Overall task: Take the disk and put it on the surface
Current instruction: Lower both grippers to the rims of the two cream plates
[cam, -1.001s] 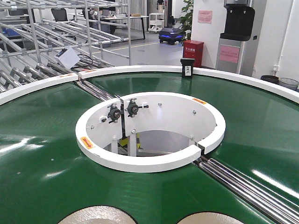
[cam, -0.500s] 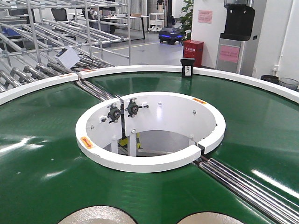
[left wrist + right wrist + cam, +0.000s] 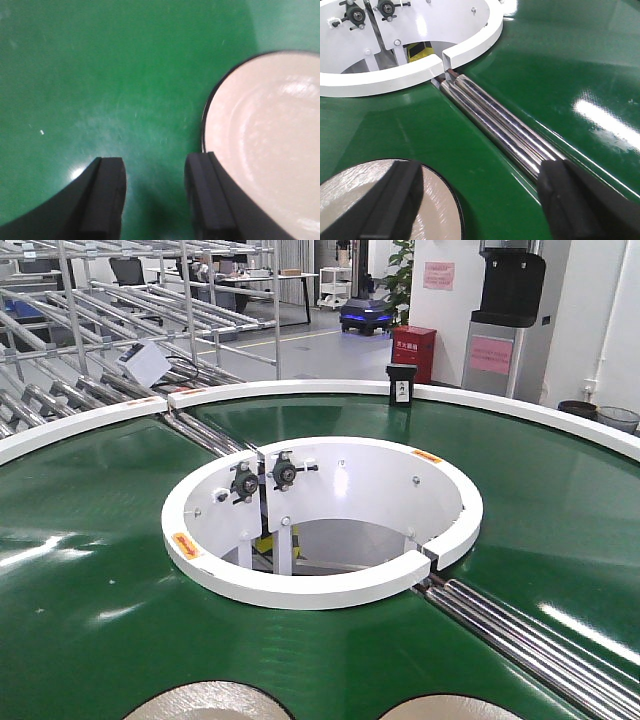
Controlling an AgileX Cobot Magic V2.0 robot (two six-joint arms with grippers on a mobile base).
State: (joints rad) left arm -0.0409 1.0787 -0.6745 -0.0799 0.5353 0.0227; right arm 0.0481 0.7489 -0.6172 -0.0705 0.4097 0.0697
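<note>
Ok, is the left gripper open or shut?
Open: the left gripper holds nothing, green belt shows between its fingers, and the disk lies beside them.

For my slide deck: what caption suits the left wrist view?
Open left tool hovers over the green conveyor belt, beside the rim of a pale round disk.

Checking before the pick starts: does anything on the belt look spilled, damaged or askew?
Nothing stands out. The left disk and right disk lie flat on the green belt, unbroken as far as they show. There is no spill, only faint scuffs and glare. The left end effector and right end effector hover open, holding nothing.
</note>
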